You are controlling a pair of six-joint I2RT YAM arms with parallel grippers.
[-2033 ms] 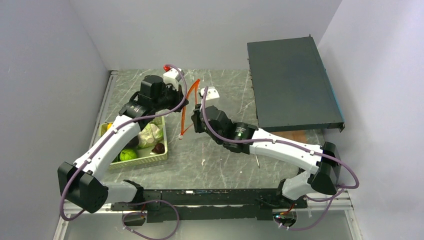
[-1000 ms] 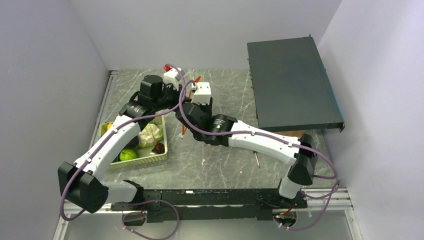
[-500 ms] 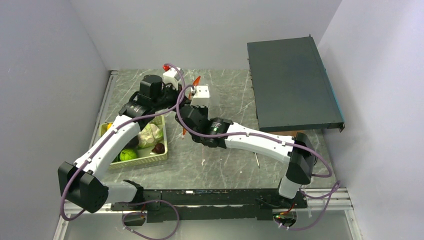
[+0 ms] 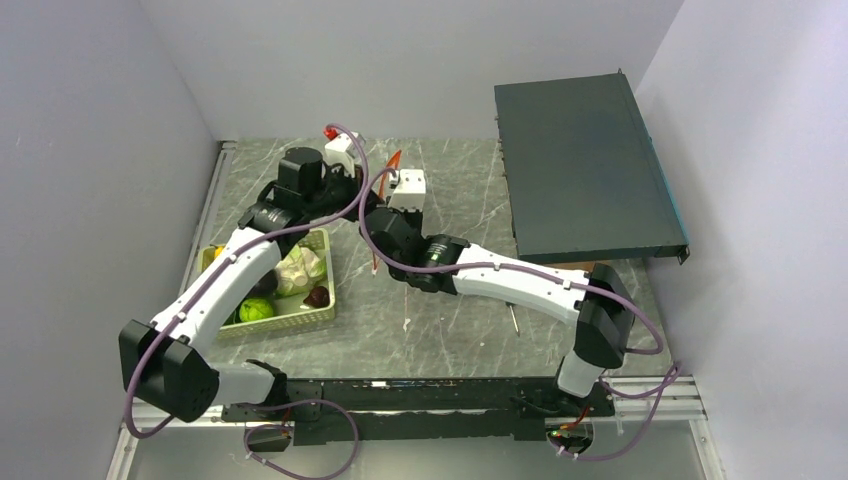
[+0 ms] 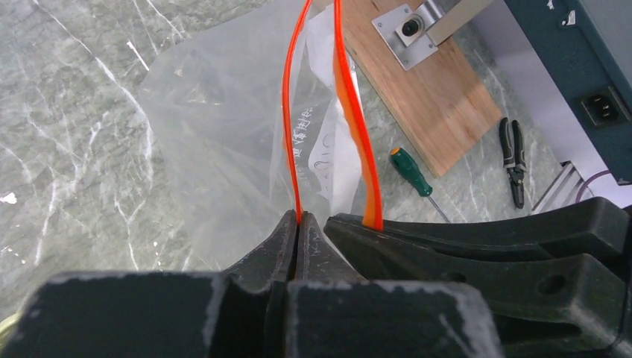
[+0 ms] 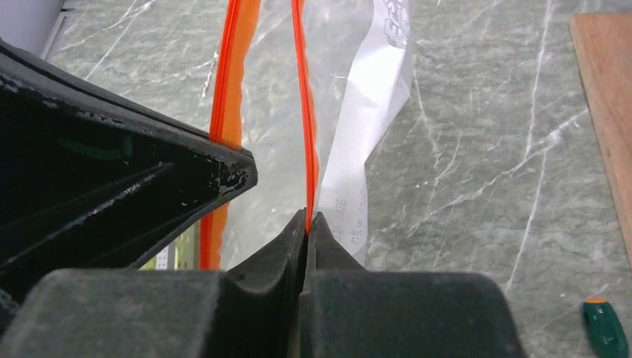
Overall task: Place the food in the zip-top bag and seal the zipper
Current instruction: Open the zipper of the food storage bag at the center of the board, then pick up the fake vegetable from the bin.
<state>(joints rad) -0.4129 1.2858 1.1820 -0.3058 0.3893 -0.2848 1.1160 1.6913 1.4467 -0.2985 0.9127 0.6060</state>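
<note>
The zipper's two orange lips are held pinched apart, one in the clamped left gripper, one in the clamped right gripper — the zip-top bag hanging from them.

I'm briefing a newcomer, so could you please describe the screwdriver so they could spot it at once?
Find the big dark metal case on the right of the table; a wooden board shows at its near edge. Just off that board lies the screwdriver, flat on the marble, its bright green handle unlike the dark-handled pliers nearby.
</note>
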